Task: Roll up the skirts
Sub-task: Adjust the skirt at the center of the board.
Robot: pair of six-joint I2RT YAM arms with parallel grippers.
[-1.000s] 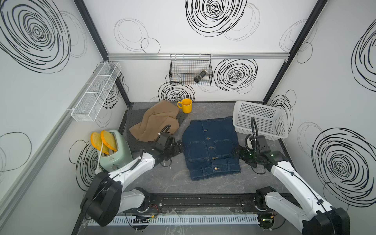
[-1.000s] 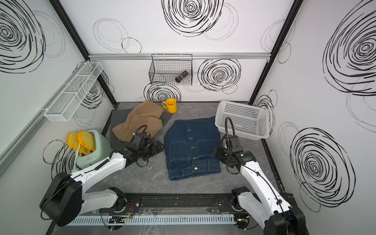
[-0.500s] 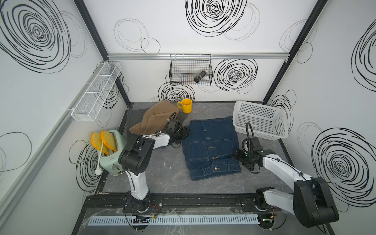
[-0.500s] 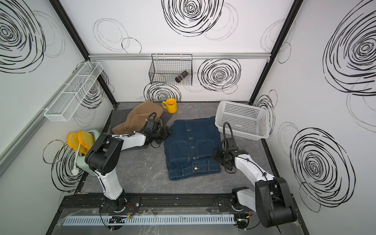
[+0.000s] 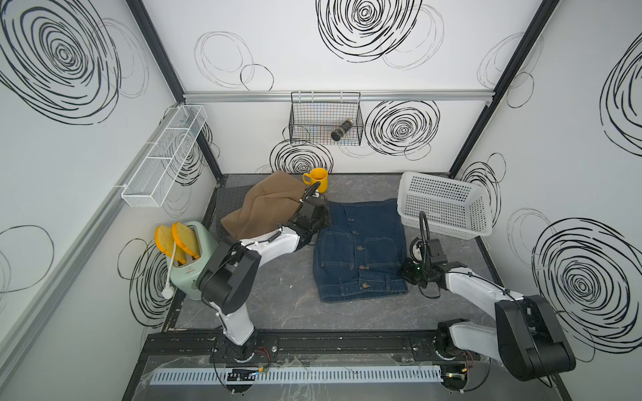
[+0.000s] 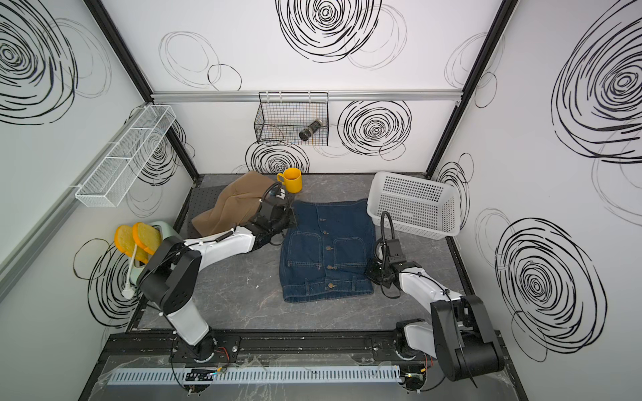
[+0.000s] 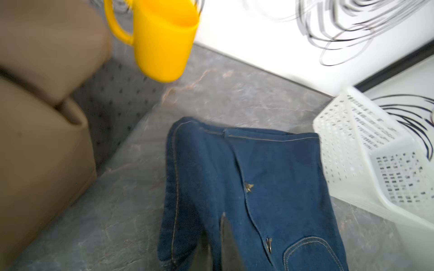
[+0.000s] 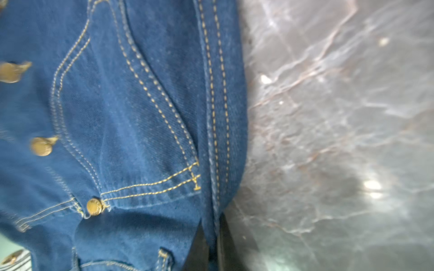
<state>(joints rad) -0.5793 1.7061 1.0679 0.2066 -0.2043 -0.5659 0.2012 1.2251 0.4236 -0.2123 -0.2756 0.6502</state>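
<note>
Pinching the denim skirt (image 5: 361, 250) at its far corner with the left jaws, closed on the cloth; clamping its near side edge between the right jaws, closed tight. Lying on the surface (image 5: 278, 288), just beside the tan skirt (image 5: 267, 208).

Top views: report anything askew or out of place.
The tan skirt lies bunched in a heap over the dotted grey mat, unlike the spread-out denim skirt. The white basket stands upright, slightly turned.

Top views were bright and even, walls (image 5: 69, 173) bowed at the edges. Wrist views were smeary, with glare spots on the surface (image 8: 371, 185) and a blurred mug (image 7: 162, 40).
</note>
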